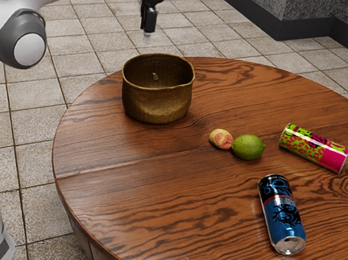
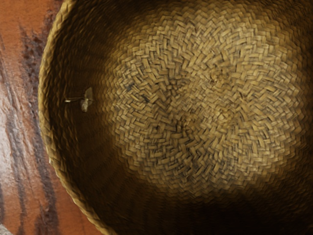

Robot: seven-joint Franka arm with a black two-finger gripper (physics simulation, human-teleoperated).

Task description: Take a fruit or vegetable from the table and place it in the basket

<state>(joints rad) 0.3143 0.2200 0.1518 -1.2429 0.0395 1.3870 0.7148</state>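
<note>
Blue-and-black can (image 1: 282,215) is noted nearest the exterior camera, laid on its side on the counter (image 1: 130,204); a pink-and-green can (image 1: 315,148) is found lying farther back. The task's produce is located on the counter, outside the basket (image 1: 158,102): a lime (image 1: 248,147) and a small yellow-and-red fruit (image 1: 221,139), set close against each other. The step in hand is judged to be the approach to one of them. For this, a sideways travel well above the basket's rim is advised, then a slow, vertical descent centred on the chosen piece. Selection of the lime is considered sound, provided that the grip is turned so that its neighbour is not pinched or nudged; rolling is to be expected if a rounded side is touched off-centre. Contact should be made around the widest part, and the lift begun only once the hold is confirmed. The end effector (image 1: 147,32) is observed raised over the basket, whose woven interior is seen beneath it in the wrist view. No held item and no contact are evident; how far its grip is spread cannot be determined.
</note>
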